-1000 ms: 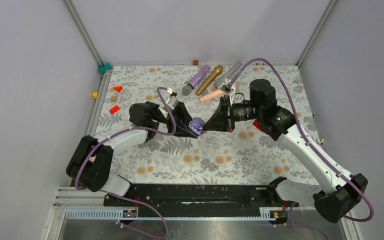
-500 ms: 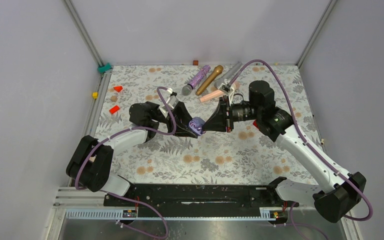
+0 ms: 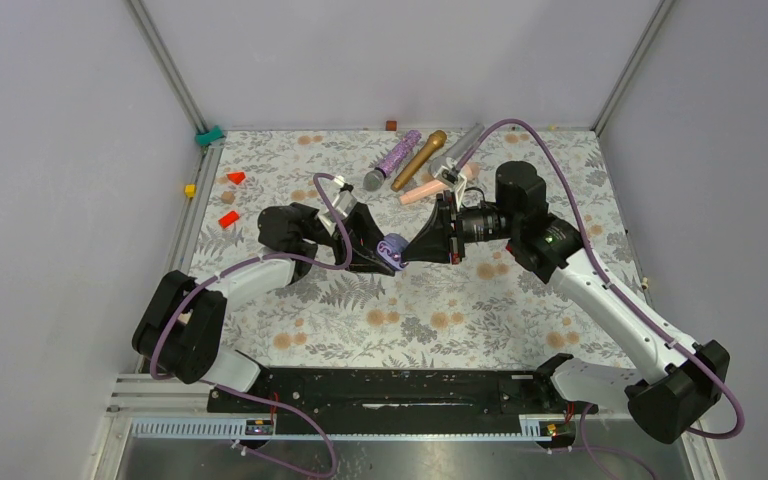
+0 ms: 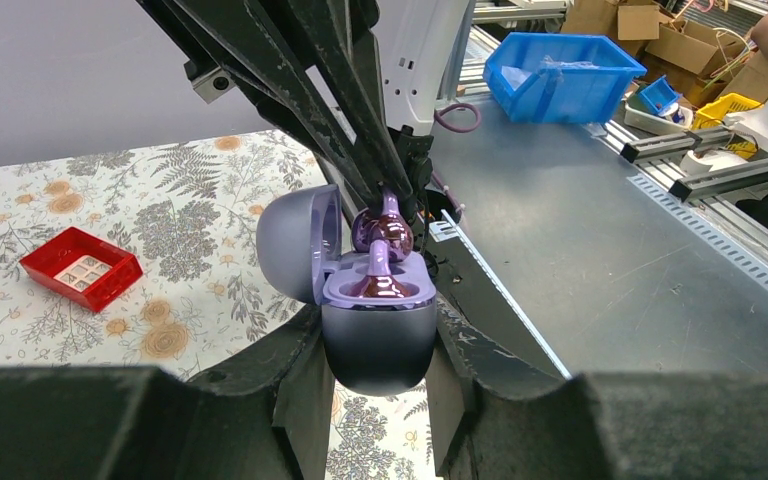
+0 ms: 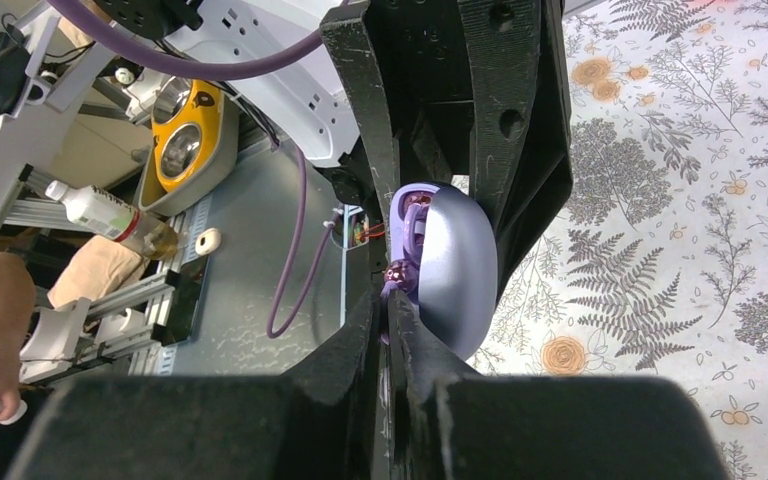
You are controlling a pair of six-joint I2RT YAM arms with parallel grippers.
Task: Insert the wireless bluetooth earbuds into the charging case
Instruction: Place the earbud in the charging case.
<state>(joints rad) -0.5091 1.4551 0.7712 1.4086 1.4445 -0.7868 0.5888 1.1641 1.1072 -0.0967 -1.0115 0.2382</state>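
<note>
My left gripper (image 3: 378,256) is shut on the body of a purple charging case (image 4: 378,335) and holds it upright above the mat with its lid (image 4: 295,245) open to the left. One glossy purple earbud (image 4: 387,287) sits in the near slot. My right gripper (image 3: 407,254) is shut on a second purple earbud (image 4: 384,226) and holds it just above the far slot, at or touching the case top. In the right wrist view this earbud (image 5: 397,274) shows at my fingertips against the case (image 5: 458,270). The black earbuds are out of view.
Several microphones lie at the back: glitter purple (image 3: 392,157), gold (image 3: 420,157), silver (image 3: 459,146), and a pink piece (image 3: 421,190). Red blocks (image 3: 228,219) and a yellow block (image 3: 190,190) sit far left. A red tray (image 4: 81,268) lies on the floral mat.
My right gripper has edged left and slightly back, carrying the purple earbud closer onto the case. The left gripper and case have stayed still.
</note>
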